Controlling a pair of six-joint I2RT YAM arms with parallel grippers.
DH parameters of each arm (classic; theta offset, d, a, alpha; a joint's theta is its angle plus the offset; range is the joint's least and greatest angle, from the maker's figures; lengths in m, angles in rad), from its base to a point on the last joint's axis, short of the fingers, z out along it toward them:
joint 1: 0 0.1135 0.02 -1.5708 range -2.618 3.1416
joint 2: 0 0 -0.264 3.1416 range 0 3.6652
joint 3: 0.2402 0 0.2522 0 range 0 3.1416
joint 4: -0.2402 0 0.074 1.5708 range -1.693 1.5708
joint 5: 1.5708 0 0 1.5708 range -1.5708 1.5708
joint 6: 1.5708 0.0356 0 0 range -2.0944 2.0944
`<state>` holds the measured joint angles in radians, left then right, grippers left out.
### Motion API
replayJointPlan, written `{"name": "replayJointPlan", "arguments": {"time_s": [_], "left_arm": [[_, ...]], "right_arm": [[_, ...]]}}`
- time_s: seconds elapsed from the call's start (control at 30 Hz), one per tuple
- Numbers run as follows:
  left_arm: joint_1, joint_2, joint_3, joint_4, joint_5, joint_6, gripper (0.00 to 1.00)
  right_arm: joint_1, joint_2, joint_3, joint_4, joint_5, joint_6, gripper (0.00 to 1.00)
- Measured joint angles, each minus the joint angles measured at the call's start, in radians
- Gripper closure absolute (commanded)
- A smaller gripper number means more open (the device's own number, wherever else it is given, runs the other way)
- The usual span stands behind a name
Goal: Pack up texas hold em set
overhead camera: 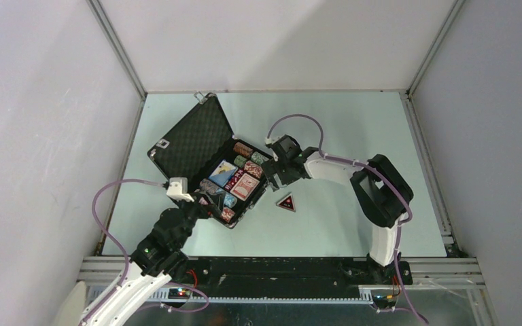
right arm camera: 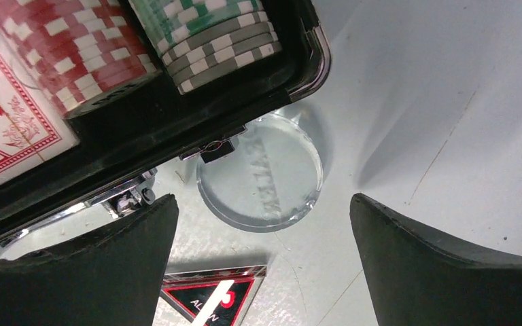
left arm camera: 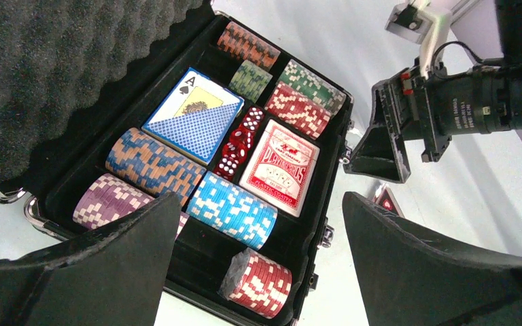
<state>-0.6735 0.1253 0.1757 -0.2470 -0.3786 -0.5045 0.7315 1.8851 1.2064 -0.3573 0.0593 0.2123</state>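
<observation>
the left gripper (left arm camera: 259, 200) stands wide, its black fingers (left arm camera: 109, 272) spread with nothing between them, at the near edge of the open black rectangular briefcase (overhead camera: 190, 139) on the pale green counter (overhead camera: 353, 129). closest below it a red-and-white chip stack (left arm camera: 262, 284) lies on its side in the nearest compartment. just past that, between the fingers, lies a light blue chip stack (left arm camera: 234, 210), with a purple chip stack (left arm camera: 112, 200) beside the left finger. farther on come a blue-and-orange chip stack (left arm camera: 153, 166), a blue card deck (left arm camera: 194, 112), a row of red dice (left arm camera: 239, 144) and a red card deck (left arm camera: 282, 166). more chip stacks fill the far end. the grey foam lid (left arm camera: 61, 68) rises to the gripper's left.

the right gripper (right arm camera: 262, 200) is also spread wide and empty, hovering low over the counter outside the case's long side. nearest its wrist, the black-red triangle (right arm camera: 211, 299) lies flat on the counter, apart from the case. right under the gap between the fingers sits a clear round disc with raised lettering (right arm camera: 262, 176), its far edge against the case wall under a metal latch (right arm camera: 217, 146). beyond the wall, inside the case, a red-and-white stack and a green-and-white chip stack (right arm camera: 204, 27) lie side by side.
</observation>
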Motion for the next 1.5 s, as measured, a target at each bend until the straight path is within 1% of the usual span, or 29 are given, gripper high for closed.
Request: {"name": "replayJointPlan", "arguments": {"time_s": [0.1, 0.17, 0.2, 0.33, 0.47, 0.63, 0.7, 0.73, 0.77, 0.8, 0.83, 0.93, 1.13, 1.4, 1.47, 1.5], "left_arm": [[0.0, -0.004, 0.0, 0.0, 0.0, 0.0, 0.03], [0.0, -0.005, 0.0, 0.0, 0.0, 0.0, 0.03], [0.0, -0.005, 0.0, 0.0, 0.0, 0.0, 0.03], [0.0, -0.005, 0.0, 0.0, 0.0, 0.0, 0.03], [0.0, -0.005, 0.0, 0.0, 0.0, 0.0, 0.03], [0.0, -0.003, 0.0, 0.0, 0.0, 0.0, 0.03], [0.0, -0.003, 0.0, 0.0, 0.0, 0.0, 0.03], [0.0, -0.003, 0.0, 0.0, 0.0, 0.0, 0.03], [0.0, -0.003, 0.0, 0.0, 0.0, 0.0, 0.03], [0.0, -0.003, 0.0, 0.0, 0.0, 0.0, 0.03], [0.0, -0.003, 0.0, 0.0, 0.0, 0.0, 0.03], [0.0, -0.002, 0.0, 0.0, 0.0, 0.0, 0.03], [0.0, -0.002, 0.0, 0.0, 0.0, 0.0, 0.03], [0.0, -0.002, 0.0, 0.0, 0.0, 0.0, 0.03], [0.0, -0.002, 0.0, 0.0, 0.0, 0.0, 0.03], [0.0, -0.001, 0.0, 0.0, 0.0, 0.0, 0.03]], "right_arm": [[0.0, 0.027, 0.023, -0.031, 0.003, -0.006, 0.06], [0.002, 0.045, 0.04, -0.053, 0.011, -0.012, 0.11], [0.004, 0.049, 0.048, -0.062, 0.012, -0.014, 0.16], [0.013, 0.063, 0.071, -0.087, 0.013, -0.013, 0.28], [0.018, 0.079, 0.096, -0.11, 0.012, -0.01, 0.34], [0.017, 0.093, 0.117, -0.119, 0.016, 0.002, 0.36], [0.017, 0.093, 0.117, -0.12, 0.02, 0.006, 0.29], [0.017, 0.093, 0.117, -0.12, 0.021, 0.008, 0.17], [0.016, 0.093, 0.117, -0.119, 0.023, 0.01, 0.12], [0.014, 0.093, 0.118, -0.119, 0.037, 0.012, 0.04], [0.011, 0.093, 0.12, -0.116, 0.035, 0.016, 0.02], [-0.008, 0.097, 0.122, -0.111, 0.028, 0.016, 0.02], [-0.01, 0.1, 0.122, -0.094, 0.021, 0.016, 0.13], [0.005, 0.112, 0.135, -0.084, 0.025, 0.01, 0.34], [0.01, 0.116, 0.143, -0.09, 0.025, 0.006, 0.42], [0.011, 0.117, 0.145, -0.091, 0.027, 0.005, 0.43]]}}
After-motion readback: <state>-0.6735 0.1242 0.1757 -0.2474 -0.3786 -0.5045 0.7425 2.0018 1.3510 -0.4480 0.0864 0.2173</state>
